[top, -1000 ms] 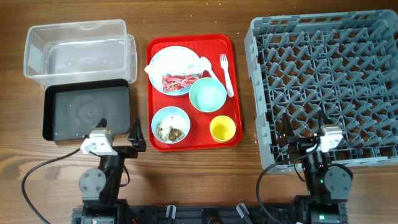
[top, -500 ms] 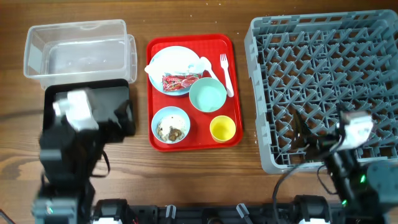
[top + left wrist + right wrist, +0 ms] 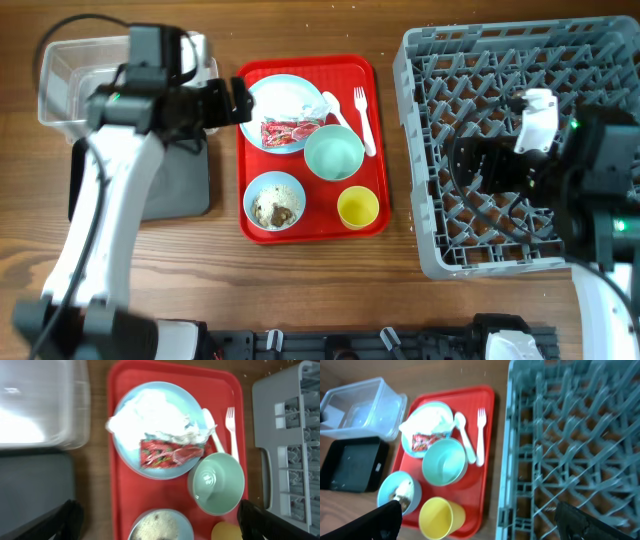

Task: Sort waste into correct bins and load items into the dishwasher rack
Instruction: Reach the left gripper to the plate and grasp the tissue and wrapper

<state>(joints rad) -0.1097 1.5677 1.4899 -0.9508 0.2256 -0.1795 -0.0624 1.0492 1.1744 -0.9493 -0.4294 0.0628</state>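
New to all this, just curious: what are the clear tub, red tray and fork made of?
Tub: likely thin plastic, see-through with glossy glare.
Tray: seems rigid plastic, uniform red, smooth moulded rim.
Fork: probably plastic, plain white, matte, thin tines.

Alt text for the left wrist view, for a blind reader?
A flat red serving tray holds a pale blue round plate with a crumpled white paper napkin and red-and-white printed snack wrapper on it. Beside it sit a white plastic spoon and fork and an empty pale blue-green bowl.
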